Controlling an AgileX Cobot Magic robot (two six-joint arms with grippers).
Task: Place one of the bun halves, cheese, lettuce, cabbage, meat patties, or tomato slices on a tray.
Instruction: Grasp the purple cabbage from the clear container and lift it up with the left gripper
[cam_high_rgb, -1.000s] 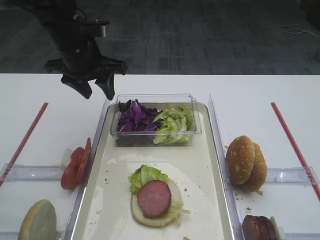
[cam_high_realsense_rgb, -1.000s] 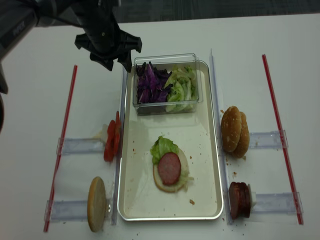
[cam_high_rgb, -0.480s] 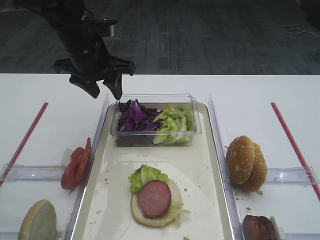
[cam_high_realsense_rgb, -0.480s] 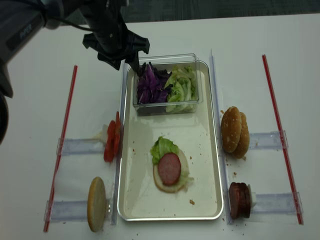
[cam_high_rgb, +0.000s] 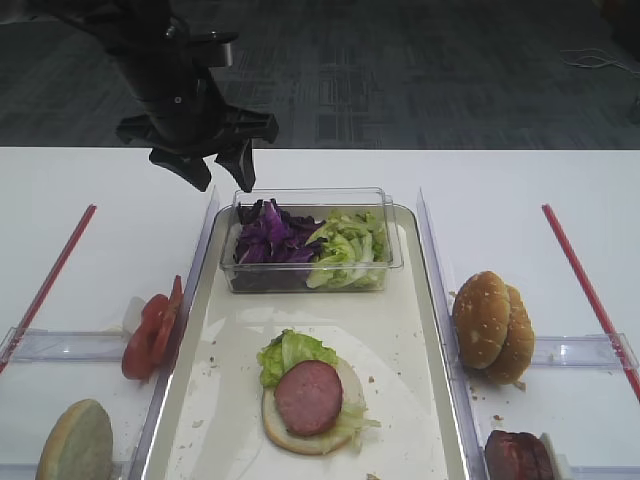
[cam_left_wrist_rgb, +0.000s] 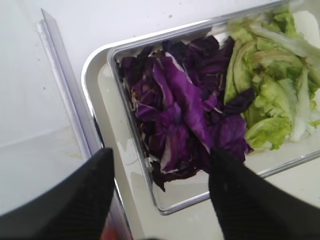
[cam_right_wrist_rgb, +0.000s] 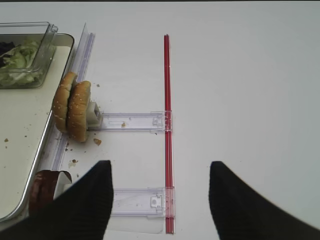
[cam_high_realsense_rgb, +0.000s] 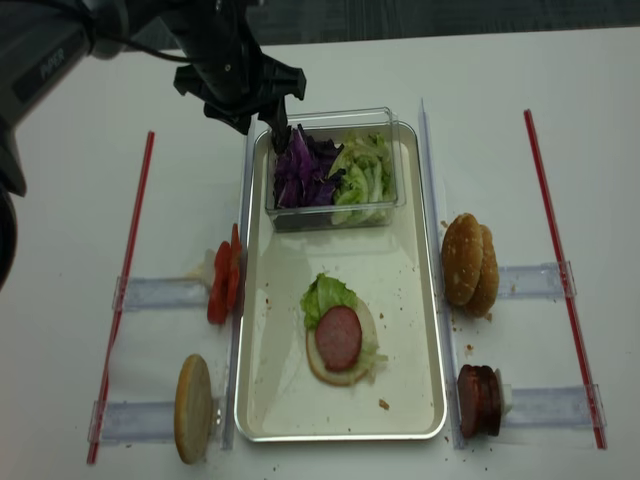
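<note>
I hang the L gripper (cam_high_rgb: 222, 178), jaws wide & empty, over the clear box's (cam_high_realsense_rgb: 335, 212) far-L corner at the tray's (cam_high_realsense_rgb: 262, 390) far end, lined up w/ cabbage (cam_left_wrist_rgb: 185, 115) to grab next; R gripper (cam_right_wrist_rgb: 159, 200) wide too, idle.

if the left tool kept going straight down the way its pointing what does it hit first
Most likely the cabbage at the left end of the clear box. The open left tool straddles that box's left wall, so one finger may meet the wall or tray first; depth is unclear.

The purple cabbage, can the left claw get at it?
Probably yes. The left claw hangs open above the box's left end, and the cabbage lies uncovered in the open-topped box. Nothing sits between them.
</note>
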